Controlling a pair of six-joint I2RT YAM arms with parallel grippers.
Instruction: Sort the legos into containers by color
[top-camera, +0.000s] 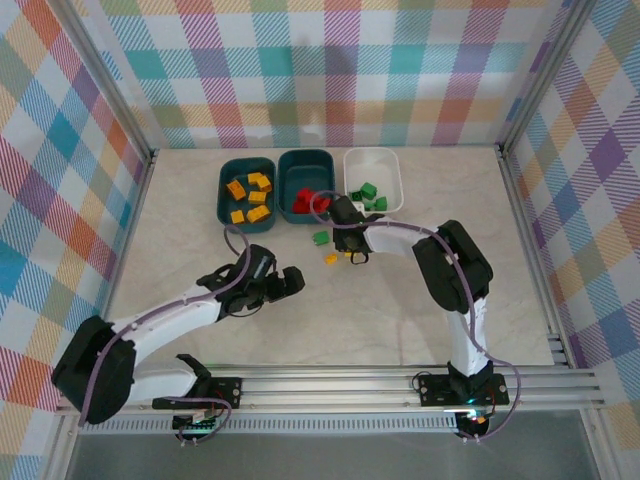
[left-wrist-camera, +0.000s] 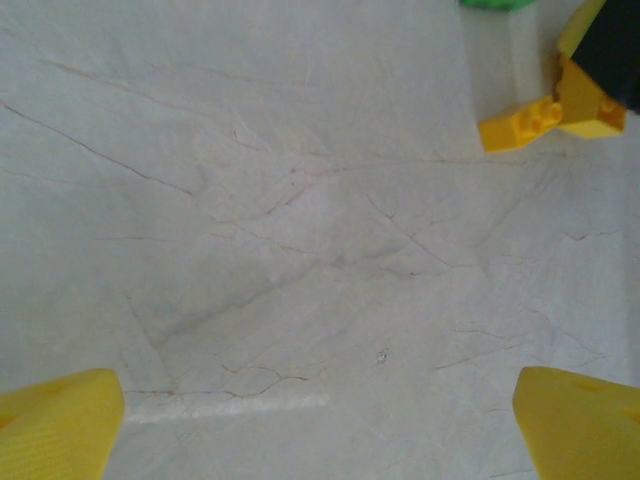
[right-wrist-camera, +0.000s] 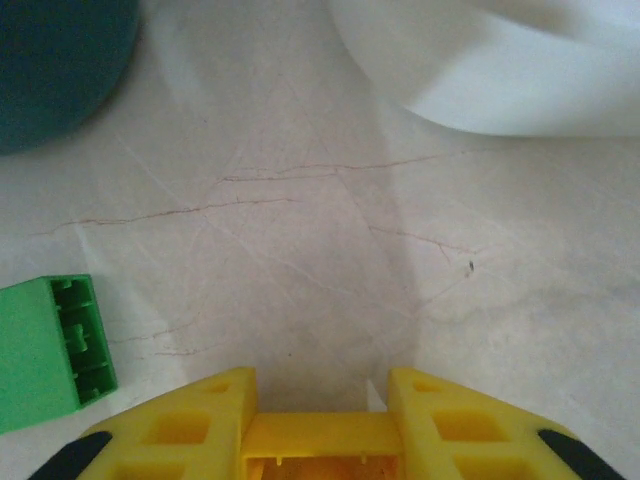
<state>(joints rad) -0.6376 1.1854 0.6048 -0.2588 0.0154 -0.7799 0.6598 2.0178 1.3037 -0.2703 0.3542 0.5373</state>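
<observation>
- The left gripper (top-camera: 296, 281) hovers over bare table (top-camera: 180, 210), jaws spread wide and empty.
- The right gripper (right-wrist-camera: 320, 388) points down near the white bin (right-wrist-camera: 500, 70), jaws narrowed on a held yellow brick (right-wrist-camera: 320, 436) that lies crosswise, spanning finger to finger.
- A loose yellow brick (left-wrist-camera: 518, 124) lies studs-up just beside that gripper, its long axis slanting toward it.
- A green brick (right-wrist-camera: 45, 352) lies near on the table.

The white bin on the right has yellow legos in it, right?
Not quite. The white bin on the right has green legos in it, as the top external view shows. The yellow legos are in the left teal bin.
</observation>
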